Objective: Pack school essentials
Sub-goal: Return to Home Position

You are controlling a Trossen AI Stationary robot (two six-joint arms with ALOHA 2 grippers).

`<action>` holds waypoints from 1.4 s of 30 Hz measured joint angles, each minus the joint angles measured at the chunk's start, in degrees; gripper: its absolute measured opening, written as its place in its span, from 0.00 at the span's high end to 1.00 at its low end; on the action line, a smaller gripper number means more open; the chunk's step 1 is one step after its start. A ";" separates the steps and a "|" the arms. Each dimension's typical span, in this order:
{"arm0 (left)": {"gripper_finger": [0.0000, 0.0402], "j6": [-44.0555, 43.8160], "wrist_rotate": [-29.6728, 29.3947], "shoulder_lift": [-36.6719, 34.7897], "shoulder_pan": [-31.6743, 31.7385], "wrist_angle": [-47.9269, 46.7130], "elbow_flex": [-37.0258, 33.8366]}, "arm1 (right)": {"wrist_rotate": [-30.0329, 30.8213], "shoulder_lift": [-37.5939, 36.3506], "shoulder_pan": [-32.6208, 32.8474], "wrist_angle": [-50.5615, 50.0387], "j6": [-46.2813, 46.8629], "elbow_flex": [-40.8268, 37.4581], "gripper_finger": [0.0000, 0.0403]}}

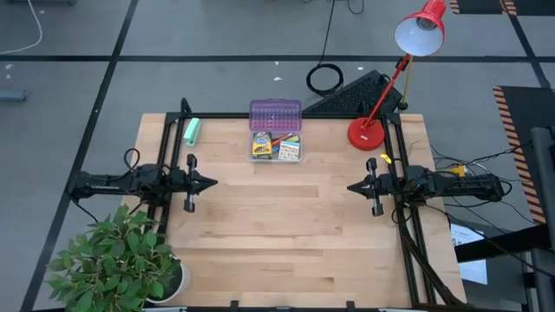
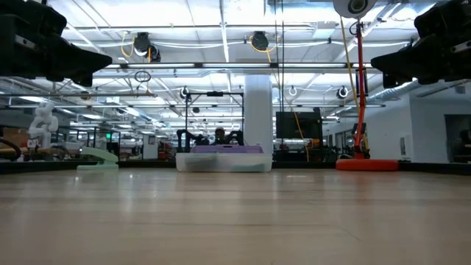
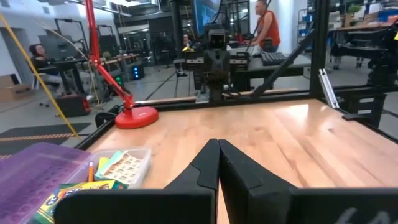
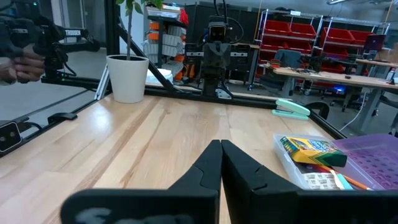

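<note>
Both hands are hovering above the desk (image 1: 286, 243), fingers pressed together, holding nothing: left hand (image 1: 211, 183) and right hand (image 1: 351, 186) facing each other. Beyond and between them, the crayon box (image 1: 260, 144) is lying inside the clear box (image 1: 277, 139).

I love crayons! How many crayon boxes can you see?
1. The crayon box lies inside the clear box at the table's far edge, near the red lamp. More could hide beneath the purple lid.
</note>
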 joint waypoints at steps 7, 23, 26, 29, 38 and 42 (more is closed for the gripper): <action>0.98 -1.27 -0.16 0.00 0.00 -0.07 0.00 | 0.02 0.00 0.00 0.00 0.02 0.00 1.00; 0.98 -1.99 -0.30 0.00 0.00 -0.21 0.00 | 0.02 0.00 -0.02 0.00 0.02 0.00 1.00; 0.98 -1.65 -0.32 0.00 0.00 -0.22 0.00 | 0.02 0.00 -0.02 0.00 0.02 0.00 1.00; 0.98 -0.26 -0.36 0.00 0.00 -0.24 0.00 | 0.02 0.00 -0.01 0.00 0.00 0.00 1.00; 0.98 -0.64 -0.38 0.00 0.00 -0.24 0.00 | 0.02 0.00 -0.02 0.00 0.01 0.00 1.00; 0.98 -0.66 -0.37 0.00 0.00 -0.24 -0.02 | 0.00 0.00 0.00 0.00 0.00 0.00 1.00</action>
